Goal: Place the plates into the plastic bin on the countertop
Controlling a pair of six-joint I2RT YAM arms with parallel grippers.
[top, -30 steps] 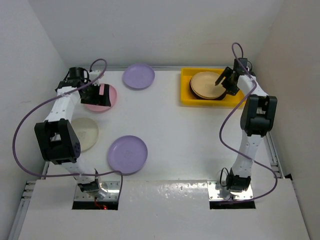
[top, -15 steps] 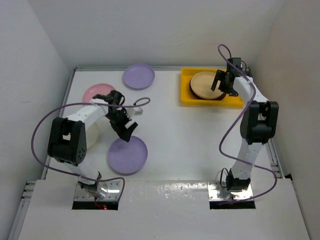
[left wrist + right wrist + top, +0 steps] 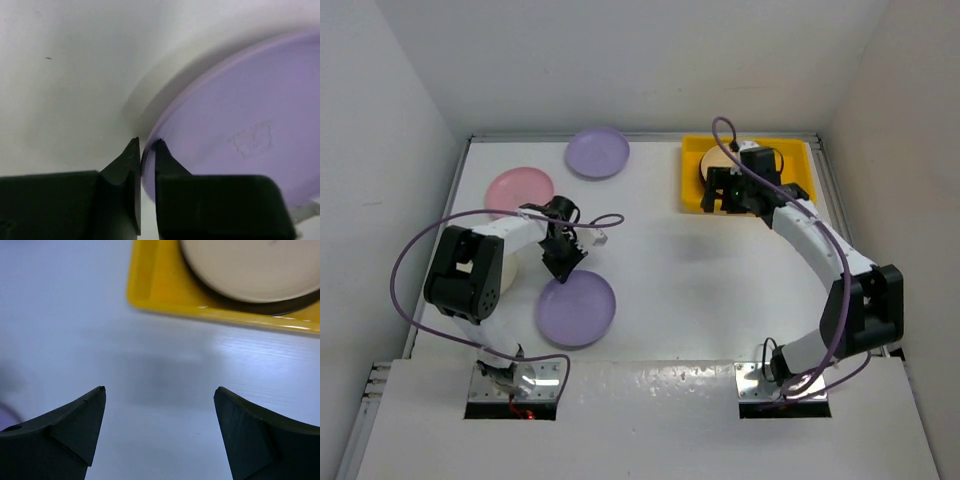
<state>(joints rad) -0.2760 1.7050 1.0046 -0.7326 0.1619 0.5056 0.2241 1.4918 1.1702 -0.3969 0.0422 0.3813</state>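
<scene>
My left gripper is shut on the far rim of the near lilac plate, one finger under the rim and one above it. The plate lies on the white countertop. My right gripper is open and empty, hovering over the countertop just in front of the yellow plastic bin. In the bin a tan plate rests on a dark-rimmed plate; my right arm hides most of them from above.
Another lilac plate lies at the back. A pink plate lies at the left. A cream plate is half hidden under my left arm. White walls enclose the countertop on three sides.
My left arm swung from the pink plate to the near lilac plate and shut on its rim. My right arm drew back out of the bin toward the middle.
</scene>
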